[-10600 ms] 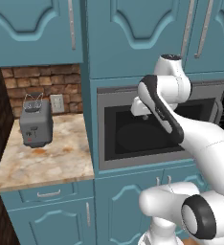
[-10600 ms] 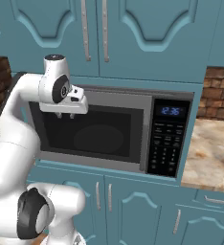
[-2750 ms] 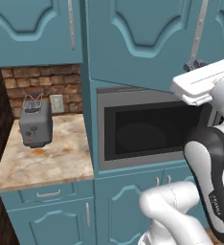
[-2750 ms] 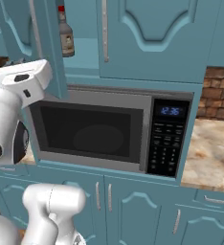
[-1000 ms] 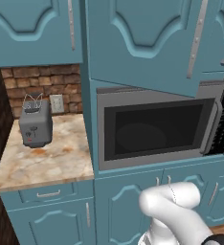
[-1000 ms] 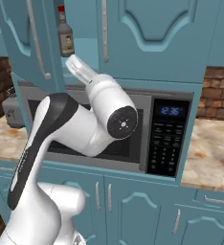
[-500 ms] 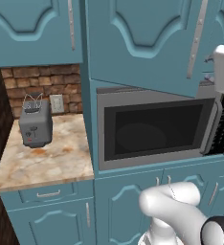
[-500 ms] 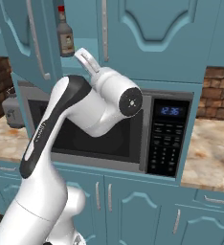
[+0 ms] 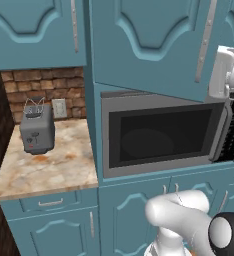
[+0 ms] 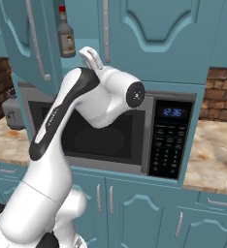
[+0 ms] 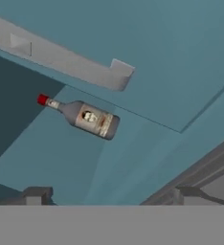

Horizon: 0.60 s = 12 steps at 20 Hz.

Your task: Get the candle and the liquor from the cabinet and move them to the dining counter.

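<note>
The dark grey glass liquor bottle with the red cap (image 10: pixel 65 32) is seen standing inside the opened teal-blue arched-door wall cabinet (image 10: pixel 23 34), ungrasped; the gripper (image 11: pixel 109 194) is spread wide, empty. Both carries are judged outstanding.

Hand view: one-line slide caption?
Open tool faces the liquor standing inside the opened cabinet.

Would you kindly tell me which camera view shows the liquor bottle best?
The hand view: the liquor appears whole, from red cap to label, inside the open cabinet. The right base view shows it smaller, upright on the shelf.
</note>
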### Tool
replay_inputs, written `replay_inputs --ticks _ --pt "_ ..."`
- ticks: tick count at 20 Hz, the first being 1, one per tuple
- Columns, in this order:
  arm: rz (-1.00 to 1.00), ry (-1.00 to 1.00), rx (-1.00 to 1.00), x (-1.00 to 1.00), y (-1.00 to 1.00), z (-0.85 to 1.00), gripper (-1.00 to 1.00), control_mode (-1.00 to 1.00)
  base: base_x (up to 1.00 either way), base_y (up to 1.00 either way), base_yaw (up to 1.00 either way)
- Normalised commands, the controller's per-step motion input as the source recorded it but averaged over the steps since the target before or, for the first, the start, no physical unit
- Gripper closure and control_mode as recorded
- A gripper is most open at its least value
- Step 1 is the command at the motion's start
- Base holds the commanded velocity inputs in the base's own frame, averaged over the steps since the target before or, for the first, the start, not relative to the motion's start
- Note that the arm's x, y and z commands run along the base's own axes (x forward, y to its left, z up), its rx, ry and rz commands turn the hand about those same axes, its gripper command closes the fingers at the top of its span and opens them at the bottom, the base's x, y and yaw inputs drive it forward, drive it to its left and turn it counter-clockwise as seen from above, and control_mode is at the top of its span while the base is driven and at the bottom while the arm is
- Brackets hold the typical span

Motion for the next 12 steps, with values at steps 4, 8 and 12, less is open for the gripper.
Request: replay_inputs --ticks 4,8,12 --pt "0.04 0.07 0.09 0.07 0.27 -0.12 -1.0 -1.0 0.0 0.0 0.0" --pt "0.03 0.1 0.04 -0.1 0.26 -0.03 -1.0 -1.0 0.0 0.0 0.0" --pt "0.05 0.09 0.0 -0.39 0.33 0.0 -1.0 -1.0 0.0 0.0 0.0"
